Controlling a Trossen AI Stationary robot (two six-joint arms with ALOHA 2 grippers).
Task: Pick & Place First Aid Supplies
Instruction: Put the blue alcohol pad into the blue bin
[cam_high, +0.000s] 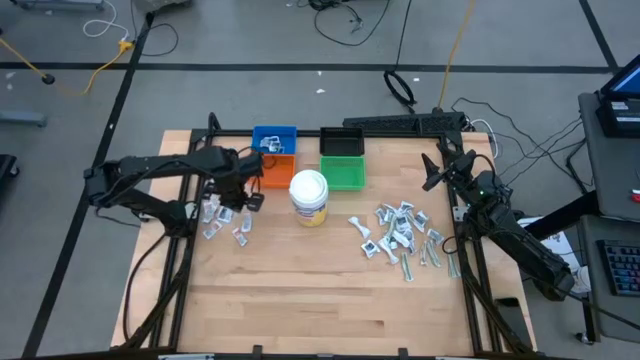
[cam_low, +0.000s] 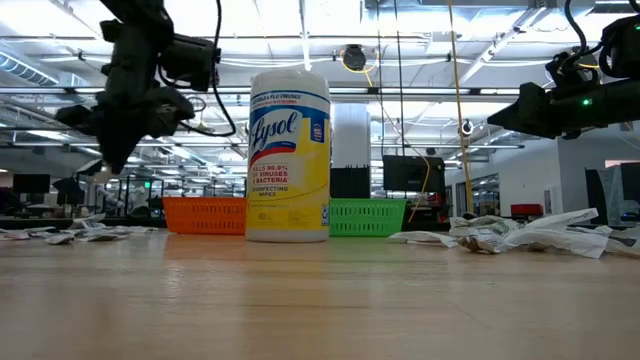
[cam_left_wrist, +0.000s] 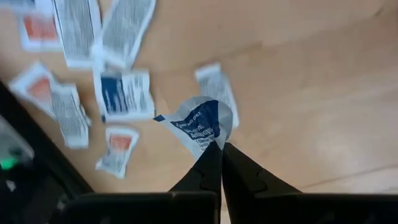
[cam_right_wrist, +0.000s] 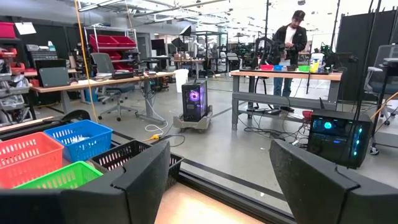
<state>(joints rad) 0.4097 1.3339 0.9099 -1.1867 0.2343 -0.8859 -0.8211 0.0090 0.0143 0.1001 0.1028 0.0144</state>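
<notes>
White-and-blue packet (cam_left_wrist: 200, 124) hangs pinched in the closed left gripper (cam_high: 243, 197), lifted above a small scatter of packets (cam_high: 222, 222) near the table's left edge. A few supplies already lie in the blue bin (cam_high: 274, 140); the big pile (cam_high: 400, 235) on the right is untouched, so most work remains. The right gripper (cam_high: 436, 168) waits open near the back edge. The jar (cam_high: 309, 196) stands close beside the left arm's route.

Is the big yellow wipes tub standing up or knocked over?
Standing up. The wipes tub sits flat on the table, white lid on top.
</notes>
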